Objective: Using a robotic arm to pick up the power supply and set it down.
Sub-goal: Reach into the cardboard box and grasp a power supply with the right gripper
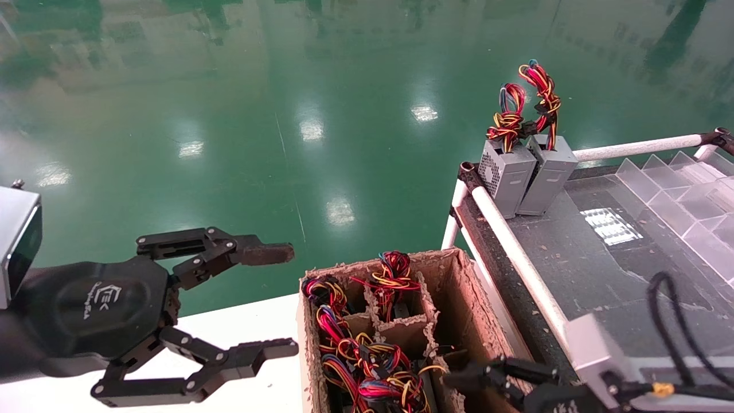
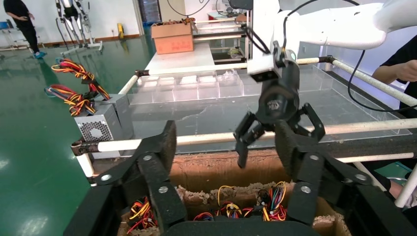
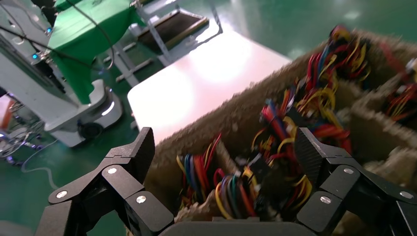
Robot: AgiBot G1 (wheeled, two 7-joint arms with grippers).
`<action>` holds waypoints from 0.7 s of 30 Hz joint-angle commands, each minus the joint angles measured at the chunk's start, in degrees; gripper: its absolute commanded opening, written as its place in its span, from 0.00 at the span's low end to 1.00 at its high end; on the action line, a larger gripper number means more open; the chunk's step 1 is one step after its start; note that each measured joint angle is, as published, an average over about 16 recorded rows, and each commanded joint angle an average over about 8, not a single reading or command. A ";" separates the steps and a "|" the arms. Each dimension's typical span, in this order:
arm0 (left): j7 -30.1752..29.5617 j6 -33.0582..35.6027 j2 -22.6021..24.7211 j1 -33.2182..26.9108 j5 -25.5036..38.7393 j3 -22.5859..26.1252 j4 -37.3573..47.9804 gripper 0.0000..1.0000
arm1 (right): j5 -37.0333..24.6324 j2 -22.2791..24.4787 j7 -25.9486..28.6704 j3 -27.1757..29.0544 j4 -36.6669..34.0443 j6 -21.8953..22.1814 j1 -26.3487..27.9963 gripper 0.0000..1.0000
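Glossy green floor [image 1: 241,109] is being lit by ceiling lamps. Two power supplies [image 1: 519,172] are standing upright at the dark table's [image 1: 596,258] corner. Right tool [image 1: 487,376], jaws apart, is being held over the cardboard box [image 1: 453,287]; left tool [image 1: 275,298], spread, beside it.

Cardboard box [image 1: 459,287]: rough, frayed brown card, matt. Power supplies [image 1: 527,172]: dull grey metal (one face perforated). Floor [image 1: 287,86]: glossy green. Clear dividers [image 1: 682,189]: smooth plastic. Left gripper [image 1: 287,298]: matt black, upper fingertip worn brown.
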 commanded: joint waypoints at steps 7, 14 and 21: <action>0.01 -0.01 -0.01 0.00 -0.01 0.01 0.00 1.00 | -3.32 -1.18 0.38 -2.37 -1.76 -0.78 0.40 0.67; 0.01 -0.01 -0.01 -0.01 -0.02 0.03 0.00 1.00 | -4.20 -1.92 -0.35 -3.41 -3.09 -1.25 0.30 0.00; 0.02 -0.02 -0.01 -0.01 -0.03 0.04 0.00 1.00 | -5.05 -2.34 -0.74 -4.41 -3.81 -1.39 0.34 0.00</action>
